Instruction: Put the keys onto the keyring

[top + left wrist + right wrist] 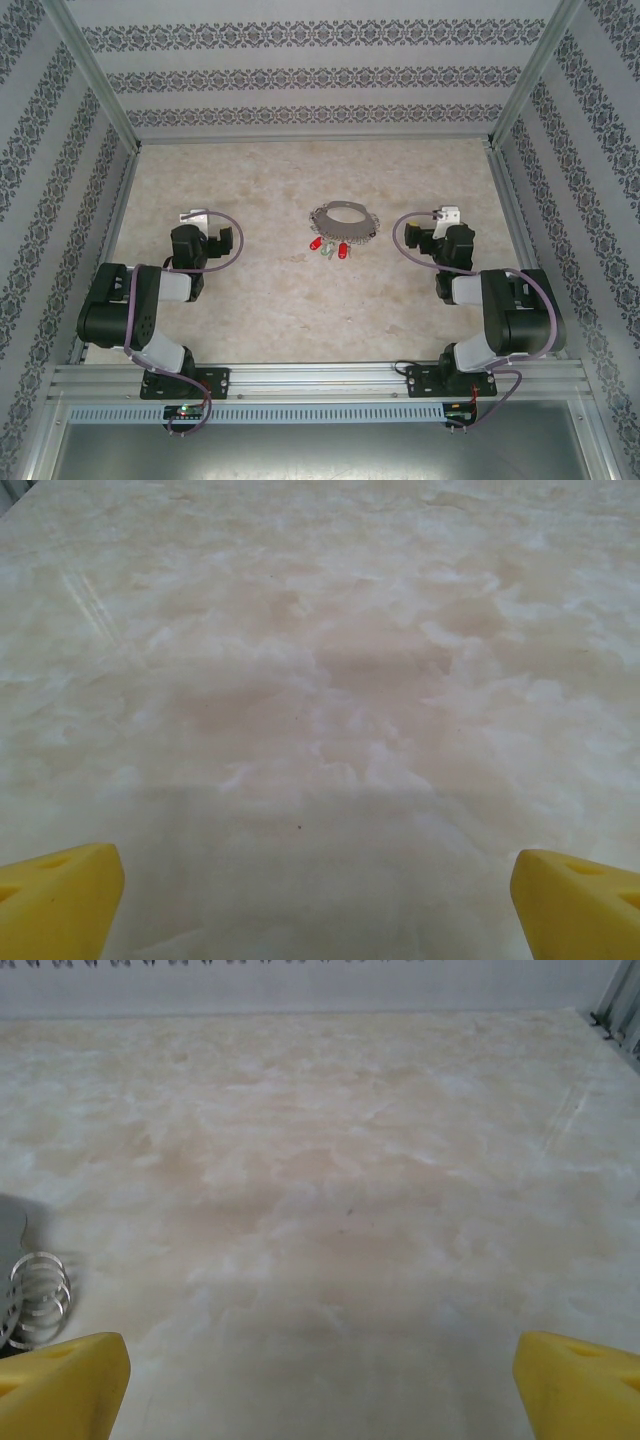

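table point(270, 300), arms point(130, 310) point(510, 310) folded, end effectors point(320, 905) point(320, 1385) parted

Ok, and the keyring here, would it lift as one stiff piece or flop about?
Likely floppy at the rim: the keyring is a metal loop fringed with many small links, which would probably dangle when lifted. It lies flat on the smooth table, so a push should slide it, not roll it.

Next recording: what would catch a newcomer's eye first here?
The silvery keyring lies mid-table, with two red keys just beside its near edge. Flanking them, the left gripper and right gripper sit apart from everything, both open, yellow fingers spread wide over the marbled table.
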